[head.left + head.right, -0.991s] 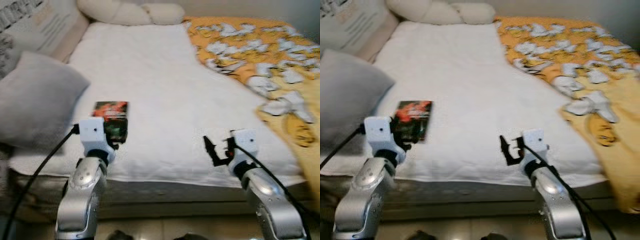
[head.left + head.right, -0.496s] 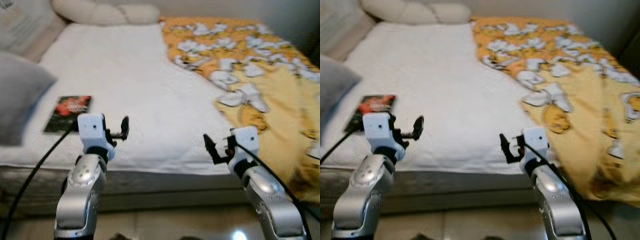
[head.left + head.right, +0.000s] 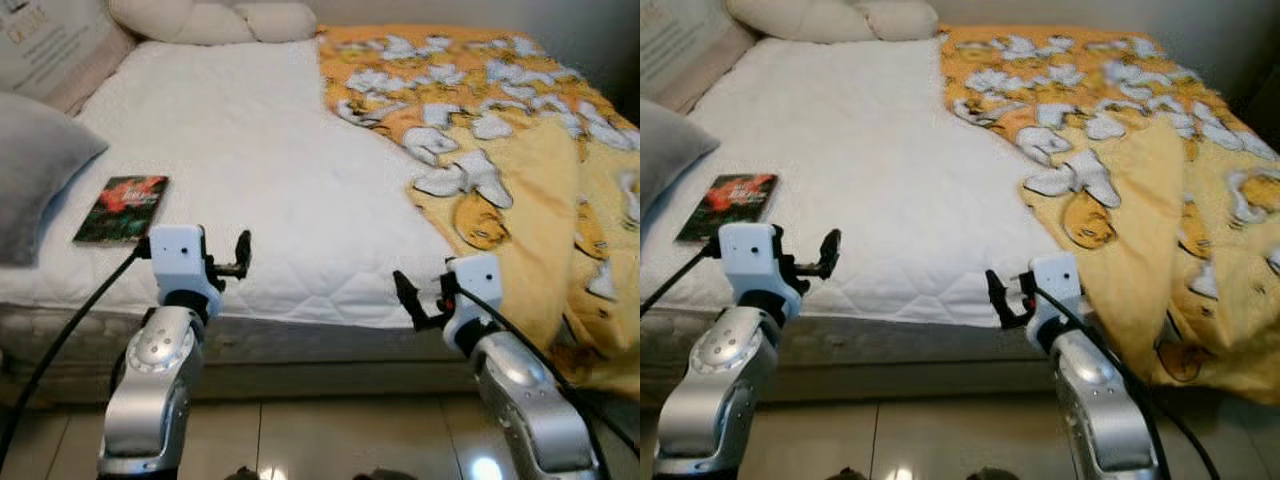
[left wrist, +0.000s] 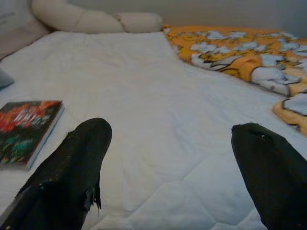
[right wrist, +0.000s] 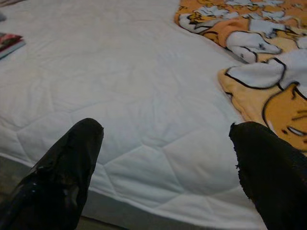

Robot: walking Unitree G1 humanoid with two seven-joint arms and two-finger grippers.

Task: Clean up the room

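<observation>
Your left claw (image 4: 168, 158) hovers released, fingers spread wide, just above the near edge of the white quilted bed (image 3: 250, 150); your right claw (image 5: 165, 163) hangs likewise spread and empty over that same edge, further toward the orange cartoon-print blanket (image 3: 500, 110). You have a broad stretch of bare mattress ahead of both claws. Near the bed's left edge lies a dark paperback book with a red cover picture (image 3: 122, 208), flat, beside a grey pillow (image 3: 35, 170). The blanket spills over the bed's right side. Cream bolster cushions (image 3: 210, 20) line the far edge. Below you, glossy tiled floor (image 3: 320, 440).
</observation>
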